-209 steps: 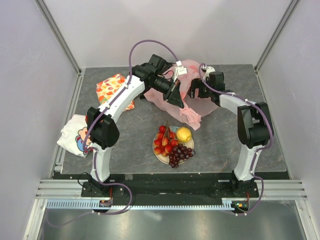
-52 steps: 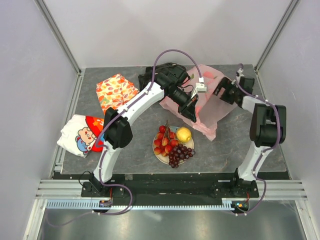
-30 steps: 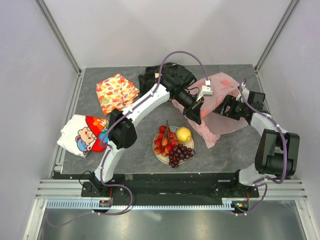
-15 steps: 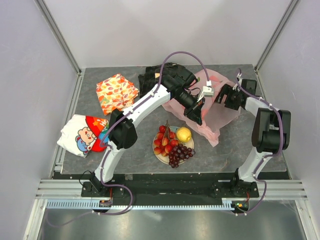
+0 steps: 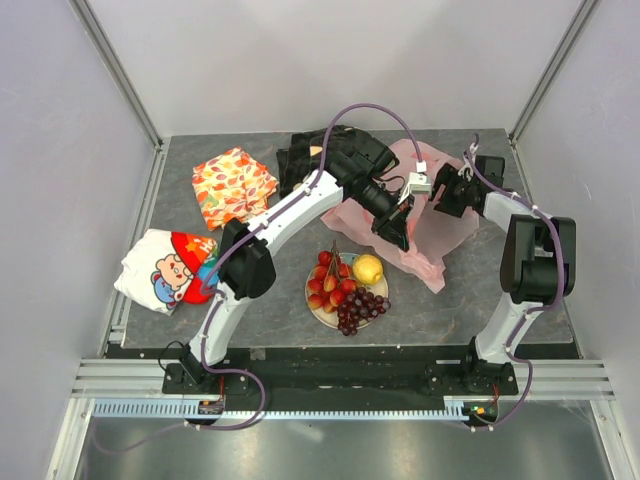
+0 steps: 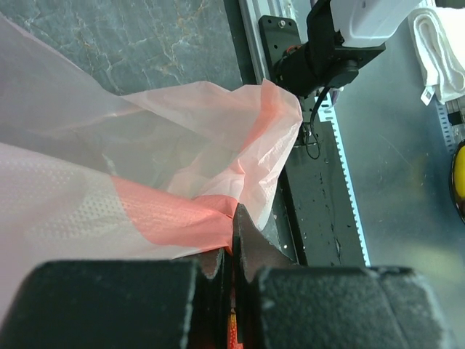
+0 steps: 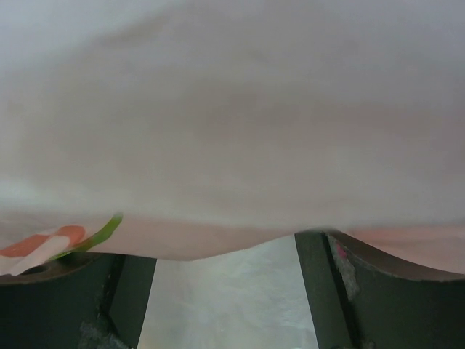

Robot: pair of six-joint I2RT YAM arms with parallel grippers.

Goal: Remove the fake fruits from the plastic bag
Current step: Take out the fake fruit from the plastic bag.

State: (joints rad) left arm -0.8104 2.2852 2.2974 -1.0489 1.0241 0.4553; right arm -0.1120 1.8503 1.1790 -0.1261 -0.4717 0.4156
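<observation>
The thin pink plastic bag [image 5: 432, 228] lies spread at the back right of the table. My left gripper [image 5: 402, 226] is shut on a bunched fold of the bag, seen close in the left wrist view [image 6: 234, 222], with the bag [image 6: 145, 153] stretching away. My right gripper [image 5: 447, 192] is at the bag's far right edge. In the right wrist view its fingers [image 7: 370, 291] stand wide apart, and bag film [image 7: 232, 131] covers the upper view. The red fruits [image 5: 330, 284], purple grapes [image 5: 362, 306] and yellow lemon [image 5: 367, 268] lie on a plate [image 5: 314, 308], outside the bag.
An orange leaf-print cloth [image 5: 232, 184] and a black patterned cloth [image 5: 303, 152] lie at the back. A cartoon-print cloth [image 5: 165, 270] lies at the left edge. Metal frame rails border the table. An arm base and the front rail [image 6: 330, 51] show in the left wrist view.
My left gripper has stayed shut on the bag and dragged it toward the right over seven seconds. My right arm swung out to the right, then came back to the bag's far edge.
</observation>
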